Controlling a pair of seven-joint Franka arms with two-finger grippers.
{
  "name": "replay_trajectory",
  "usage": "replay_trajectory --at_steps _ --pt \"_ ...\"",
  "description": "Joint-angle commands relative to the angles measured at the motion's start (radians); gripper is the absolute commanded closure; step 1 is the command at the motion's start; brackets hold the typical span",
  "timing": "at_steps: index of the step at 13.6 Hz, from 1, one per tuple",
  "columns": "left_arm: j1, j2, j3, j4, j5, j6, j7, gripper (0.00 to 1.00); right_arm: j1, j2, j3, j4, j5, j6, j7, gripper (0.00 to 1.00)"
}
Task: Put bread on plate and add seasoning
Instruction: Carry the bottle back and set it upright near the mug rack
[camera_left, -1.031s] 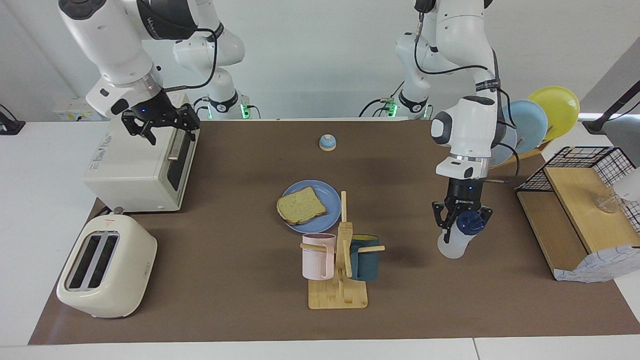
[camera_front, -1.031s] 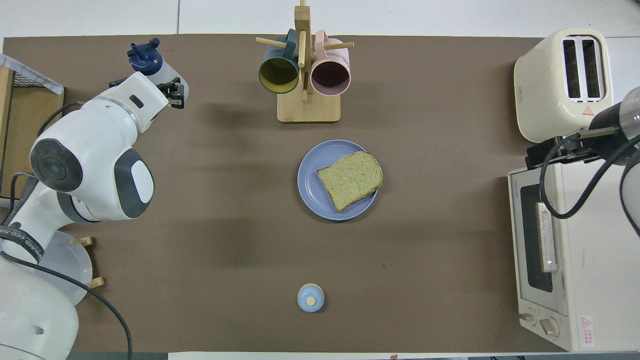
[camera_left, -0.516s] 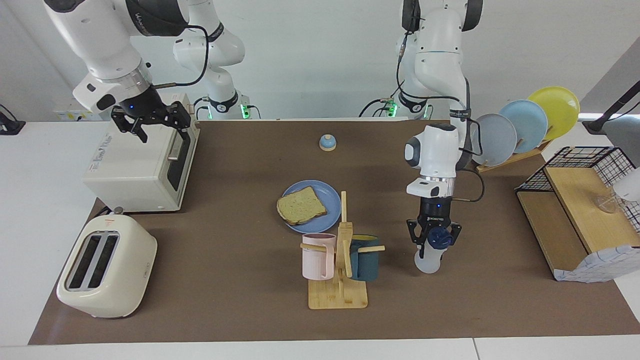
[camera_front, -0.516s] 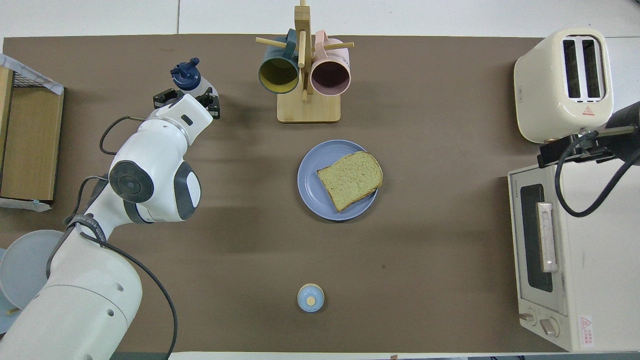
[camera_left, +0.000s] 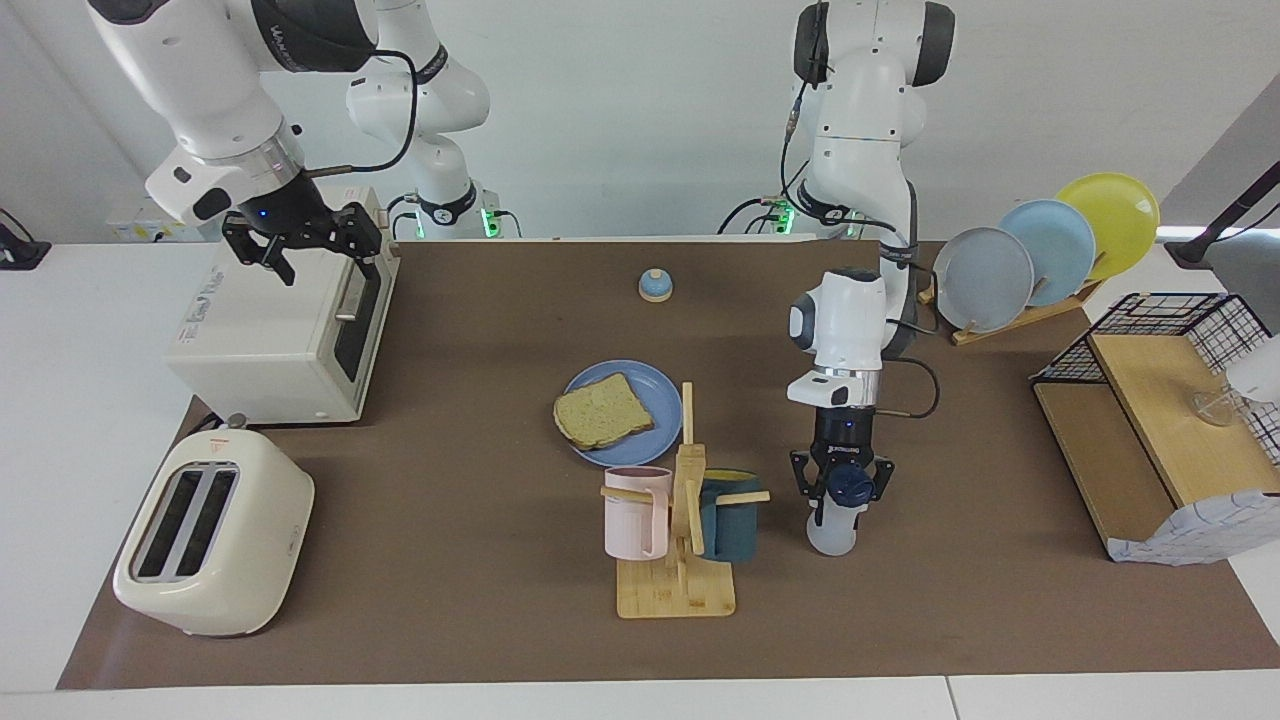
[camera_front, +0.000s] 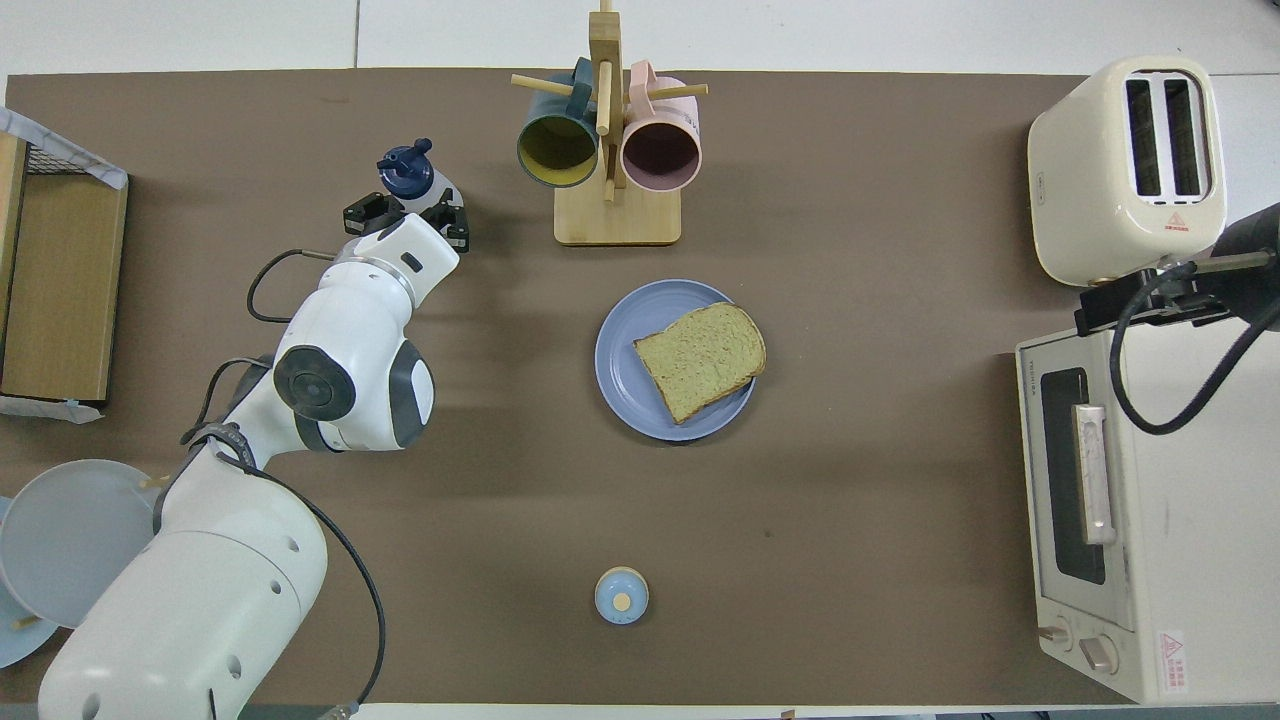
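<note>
The bread (camera_left: 603, 411) already lies on the plate (camera_left: 655, 385), a little below the middle of the facing view, with one edge hanging slightly past the rim. What is left is to put down the seasoning. That bottle (camera_left: 835, 525) is at lower centre-right of the same view, just beside the mug rack (camera_left: 678, 560), with the left gripper (camera_left: 842, 487) clamped around its neck below the dark cap; from where I stand it looks just about down on the mat, though I would not swear to it.

To do this step well, I'd say the bottle should be set upright on the mat beside the mug rack, staying clear of the rack's pegs and the two hung mugs, then released gently so it doesn't tip over.

The right gripper (camera_left: 305, 243) waits in the upper left of the facing view, over the toaster oven (camera_left: 270, 330), its fingers spread wide and empty.

Counting up: one slice, one plate under it, one bottle, two mugs on one rack, three plates (camera_left: 1045, 250) standing in the holder at upper right, one bell (camera_left: 654, 285), one pop-up toaster (camera_left: 210, 530), one oven.
</note>
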Motion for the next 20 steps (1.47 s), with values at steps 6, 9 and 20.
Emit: replay_trajectory --at_steps 6,9,20 --pt "0.079 -0.004 -0.08 0.005 -0.015 -0.036 0.006 0.01 -0.027 -0.021 0.007 -0.021 -0.002 0.005 -0.011 0.0" --pt "0.08 -0.005 -0.078 0.006 -0.014 -0.038 0.009 0.0 -0.036 -0.018 0.01 -0.017 0.0 0.002 -0.014 0.0" --pt "0.091 -0.413 -0.063 -0.123 -0.015 -0.638 0.102 0.0 -0.037 -0.011 0.015 0.006 0.001 -0.047 -0.025 0.0"
